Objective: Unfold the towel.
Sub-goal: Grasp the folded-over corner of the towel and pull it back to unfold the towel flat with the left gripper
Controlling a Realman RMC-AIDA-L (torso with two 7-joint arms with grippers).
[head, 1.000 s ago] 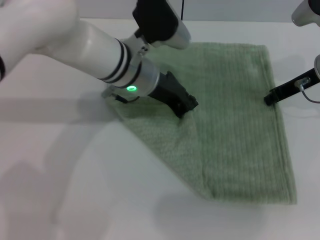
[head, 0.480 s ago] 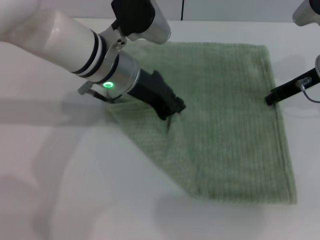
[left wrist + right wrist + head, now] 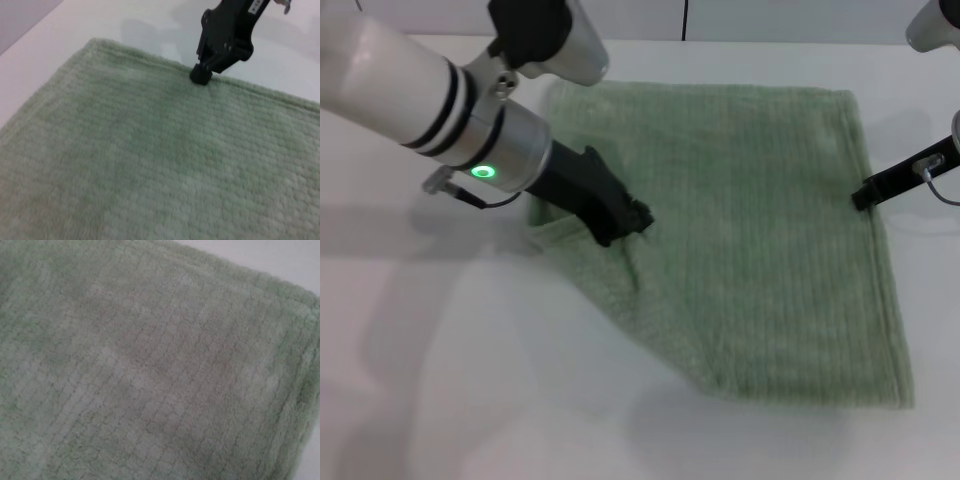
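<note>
The towel (image 3: 770, 230) is a pale sage-green ribbed cloth lying on the white table (image 3: 450, 380). It is mostly flat, with a slanted, creased edge at its near left. My left gripper (image 3: 628, 225) is shut on a pinch of the towel near that left side, and wrinkles run from its tips. My right gripper (image 3: 861, 197) is shut, with its tip resting on the towel's right hem. It also shows in the left wrist view (image 3: 201, 76) at the cloth's far edge. The towel fills the left wrist view (image 3: 150, 165) and the right wrist view (image 3: 150, 365).
Bare white table surrounds the towel at the left and front. The table's back edge runs along the top of the head view, where a dark seam runs between the wall panels. My left forearm (image 3: 430, 100) reaches over the table's left half.
My left gripper has moved left and slightly toward the front, dragging the pinched towel with it. The towel's near-left edge shifted left. The right gripper has not moved.
</note>
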